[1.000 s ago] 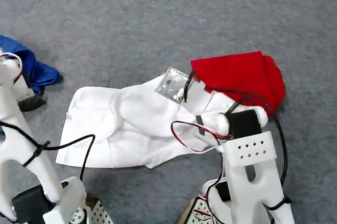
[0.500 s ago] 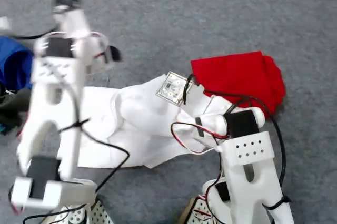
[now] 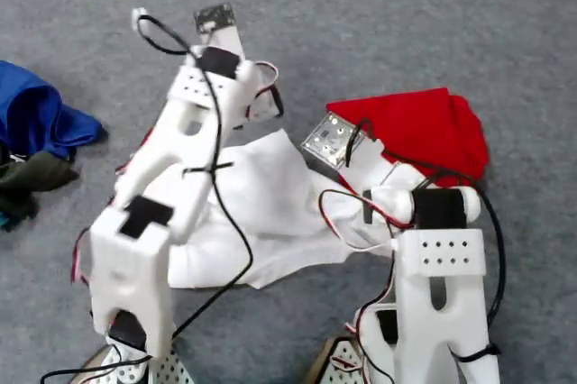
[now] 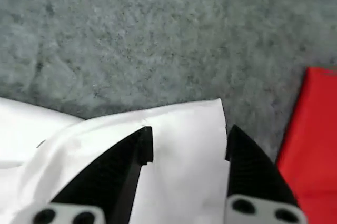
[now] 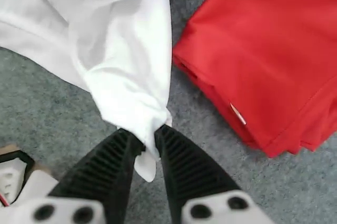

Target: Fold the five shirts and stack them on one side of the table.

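A white shirt [image 3: 270, 213] lies crumpled at the table's middle. Beside it on the right rests a folded red shirt [image 3: 415, 132]. My left gripper [image 4: 188, 132] hovers open over the white shirt's [image 4: 63, 124] far corner, one finger on each side of that corner, with the red shirt [image 4: 310, 129] close by. In the high view the left gripper [image 3: 269, 106] hangs at the shirt's far edge. My right gripper [image 5: 148, 137] is shut on a bunched corner of the white shirt [image 5: 126, 50], next to the red shirt [image 5: 263, 50].
A crumpled blue shirt [image 3: 36, 118] and a dark shirt [image 3: 22, 181] lie at the table's left edge. Grey felt [image 3: 406, 32] covers the table, with open room at the back and far right. The arms' bases stand at the front edge.
The left arm has swung from the table's left side across to the white shirt's far corner. The right gripper shifted slightly right with its corner, and the rest of the shirt stayed much as it was.
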Action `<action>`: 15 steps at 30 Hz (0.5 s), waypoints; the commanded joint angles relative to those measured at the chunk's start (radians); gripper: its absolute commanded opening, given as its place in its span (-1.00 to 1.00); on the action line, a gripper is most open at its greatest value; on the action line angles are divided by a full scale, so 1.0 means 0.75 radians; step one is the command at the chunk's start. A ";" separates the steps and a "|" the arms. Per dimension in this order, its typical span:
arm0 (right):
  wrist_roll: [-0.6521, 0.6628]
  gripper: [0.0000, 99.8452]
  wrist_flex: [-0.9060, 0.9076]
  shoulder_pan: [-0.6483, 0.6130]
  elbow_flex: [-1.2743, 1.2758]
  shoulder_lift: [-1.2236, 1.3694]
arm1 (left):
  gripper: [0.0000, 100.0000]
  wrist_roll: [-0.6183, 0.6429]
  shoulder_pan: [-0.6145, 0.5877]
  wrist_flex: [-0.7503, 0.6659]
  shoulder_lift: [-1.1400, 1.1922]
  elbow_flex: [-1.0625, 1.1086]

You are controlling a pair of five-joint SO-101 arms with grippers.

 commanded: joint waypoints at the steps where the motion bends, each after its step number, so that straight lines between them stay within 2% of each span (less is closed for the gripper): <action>1: 0.014 -0.99 0.010 0.030 0.001 -0.030 | -0.58 0.076 0.014 -0.006 0.144 -0.223; 15: 0.012 -0.99 0.000 0.030 0.038 -0.034 | -0.58 0.262 0.096 0.389 0.643 -0.970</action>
